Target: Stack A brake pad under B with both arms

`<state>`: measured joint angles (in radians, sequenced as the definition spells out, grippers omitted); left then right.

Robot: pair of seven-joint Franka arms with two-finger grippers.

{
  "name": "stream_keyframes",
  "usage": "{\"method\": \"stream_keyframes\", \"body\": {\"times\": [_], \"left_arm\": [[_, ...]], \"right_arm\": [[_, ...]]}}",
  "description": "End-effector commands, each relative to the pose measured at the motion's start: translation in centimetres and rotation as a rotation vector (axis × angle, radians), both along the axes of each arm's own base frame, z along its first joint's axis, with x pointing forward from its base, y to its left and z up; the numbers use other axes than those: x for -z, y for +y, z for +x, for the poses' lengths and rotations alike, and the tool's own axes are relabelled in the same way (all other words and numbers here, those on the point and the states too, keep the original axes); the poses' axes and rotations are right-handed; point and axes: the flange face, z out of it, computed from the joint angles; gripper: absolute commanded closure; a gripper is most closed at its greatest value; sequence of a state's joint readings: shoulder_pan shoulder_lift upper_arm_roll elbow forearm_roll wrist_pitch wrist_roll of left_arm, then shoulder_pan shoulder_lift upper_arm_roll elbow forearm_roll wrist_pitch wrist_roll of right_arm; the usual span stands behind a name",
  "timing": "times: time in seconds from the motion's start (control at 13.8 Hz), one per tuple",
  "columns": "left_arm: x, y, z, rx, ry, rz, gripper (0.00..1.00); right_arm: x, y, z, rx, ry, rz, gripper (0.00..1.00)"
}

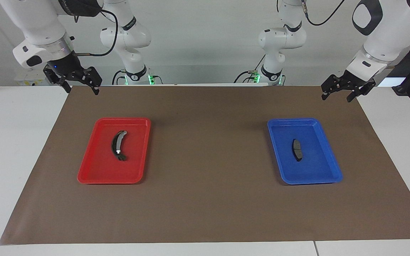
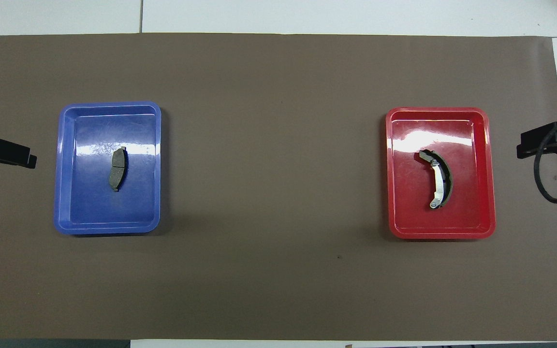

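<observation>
facing view shows you both arms raised over the middle of the mat's two short sides, so you are at the very start and nothing of the stacking is done. your left gripper (image 1: 339, 92) hangs over the middle of the short side at the left arm's end, fingers spread and holding nothing. your right gripper (image 1: 78, 81) hangs over the middle of the short side at the right arm's end, fingers likewise spread and empty.

the a brake pad (image 1: 297, 149) lies flat near the middle of the blue tray (image 1: 334, 170), which sits on the brown mat (image 1: 208, 206) toward the left arm's end. b (image 1: 117, 145) lies in the red tray (image 1: 87, 170) toward the right arm's end, its silvery band facing up, a little nearer to the robots' edge of that tray than to the edge away from them. the two trays stand well apart, with bare mat between them.

everything is left for you: by my reading, each arm has to come down into the tray at its own end, take its piece, and then the short pad must go down first with b laid on top. where you will build the stack cannot be told from what shows
</observation>
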<state>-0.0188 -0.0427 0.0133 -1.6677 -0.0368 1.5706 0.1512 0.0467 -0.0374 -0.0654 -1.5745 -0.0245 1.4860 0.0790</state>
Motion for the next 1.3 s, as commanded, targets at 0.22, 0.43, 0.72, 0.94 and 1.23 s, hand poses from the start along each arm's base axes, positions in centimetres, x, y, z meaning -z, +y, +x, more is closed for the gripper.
{"method": "stream_keyframes", "body": {"times": [0.22,0.43,0.72,0.94,1.23], "left_arm": [[-0.1,-0.4,-0.3,-0.015,-0.015,-0.01,0.0],[0.0,-0.5,-0.2,-0.017,-0.02,-0.01,0.0],[0.3,-0.4,-0.2,-0.017,-0.036,-0.011,0.0],[0.8,-0.4,0.0,-0.014,-0.058,-0.011,0.0],[1.6,-2.0,-0.4,0.01,-0.076,-0.012,0.01]], "right_arm": [[-0.2,-0.3,0.2,-0.009,0.0,0.014,0.0],[-0.2,-0.3,0.2,-0.006,-0.001,0.014,0.0],[-0.2,-0.3,0.2,-0.006,-0.001,0.014,0.0],[-0.2,-0.3,0.2,-0.006,-0.001,0.014,0.0],[-0.2,-0.4,0.2,-0.004,-0.001,0.014,0.0]]}}
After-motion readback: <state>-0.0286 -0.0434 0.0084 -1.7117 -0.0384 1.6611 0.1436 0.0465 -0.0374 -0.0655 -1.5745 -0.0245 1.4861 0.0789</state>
